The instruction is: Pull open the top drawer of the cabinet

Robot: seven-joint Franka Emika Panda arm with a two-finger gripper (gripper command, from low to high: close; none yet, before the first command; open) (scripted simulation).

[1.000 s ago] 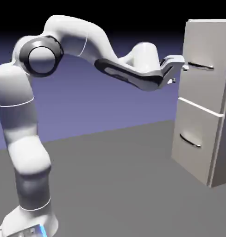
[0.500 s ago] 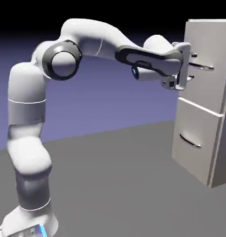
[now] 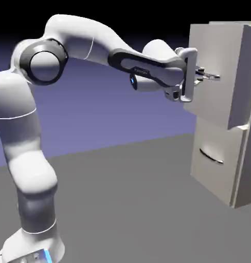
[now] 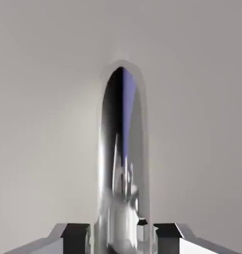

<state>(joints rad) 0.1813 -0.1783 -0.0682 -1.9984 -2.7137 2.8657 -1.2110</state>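
The tall pale grey cabinet [image 3: 248, 154] stands at the exterior view's right. Its top drawer [image 3: 210, 77] juts out to the left past the lower drawer [image 3: 215, 154]. My gripper [image 3: 201, 73] is shut on the top drawer's thin dark handle [image 3: 212, 76]. In the hand view the shiny curved handle [image 4: 122, 163] runs up from between my two grey fingertips [image 4: 76, 233], which press on it from both sides, with my gripper [image 4: 122, 233] centred on it. The pale drawer front [image 4: 43, 99] fills the rest of that view.
The lower drawer's slim dark handle [image 3: 211, 156] sits below, with that drawer flush in the cabinet. The grey floor [image 3: 127, 205] spreads out in front of the cabinet. My white arm [image 3: 30, 154] rises at the exterior view's left.
The open fingers came round the top handle, then closed on it. The drawer has since slid out toward the exterior view's left with my hand.
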